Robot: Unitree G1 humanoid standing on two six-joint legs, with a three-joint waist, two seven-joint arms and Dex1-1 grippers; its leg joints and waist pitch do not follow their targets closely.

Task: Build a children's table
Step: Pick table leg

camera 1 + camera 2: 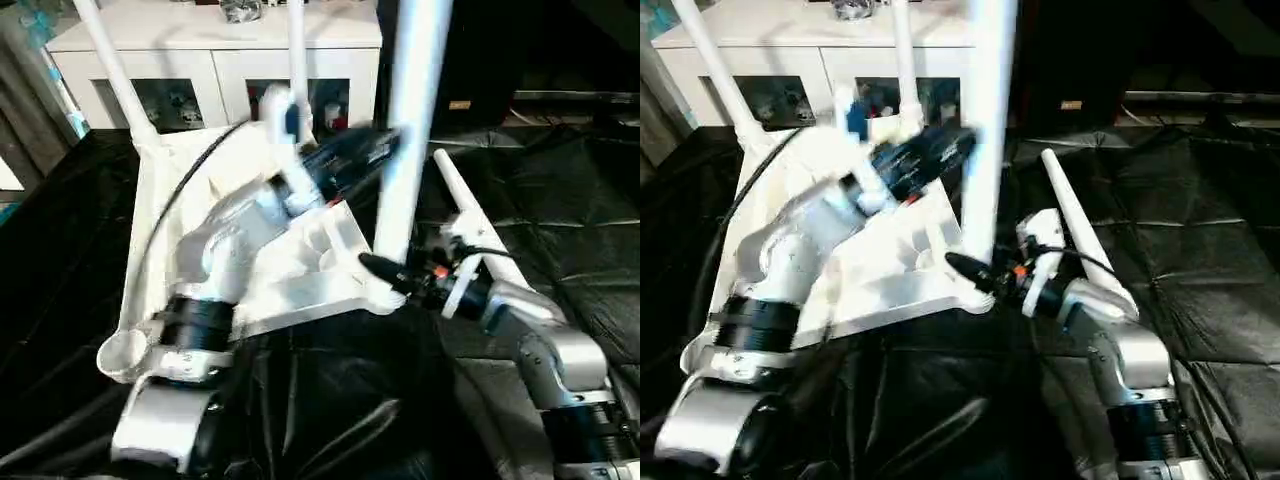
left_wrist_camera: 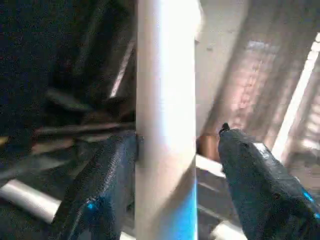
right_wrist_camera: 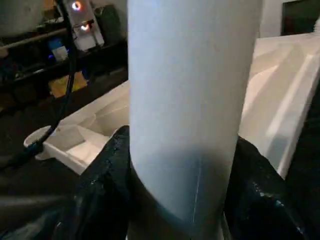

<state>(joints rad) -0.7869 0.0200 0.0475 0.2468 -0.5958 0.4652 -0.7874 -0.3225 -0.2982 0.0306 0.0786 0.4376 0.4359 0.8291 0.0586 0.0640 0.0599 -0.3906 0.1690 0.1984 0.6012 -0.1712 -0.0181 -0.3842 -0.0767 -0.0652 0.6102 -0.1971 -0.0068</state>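
The children's table (image 1: 300,270) lies upside down on the black cloth (image 1: 560,200), its ribbed underside facing up. 2 legs (image 1: 110,65) rise from the far corner sockets toward 12 o'clock, leaning slightly outward. A 3rd leg (image 1: 408,130) stands nearly upright at the near right corner, its long axis running 6 to 12 o'clock. A 4th leg (image 1: 480,235) lies loose on the cloth at 3 o'clock of the top, pointing toward 11 o'clock. The near left socket (image 1: 122,352) is empty.

The right gripper (image 1: 385,270) is clamped on the 3rd leg's base, both fingers pressed to the tube. The left gripper (image 2: 175,165) straddles the same leg higher up: 1 finger (image 2: 107,180) touches it, the other stands clear, so the jaws are apart. The left forearm crosses over the tabletop, hiding part of the ribs.

A white cabinet (image 1: 215,60) stands close behind at 12 o'clock. Bare cloth spreads toward 3 o'clock.
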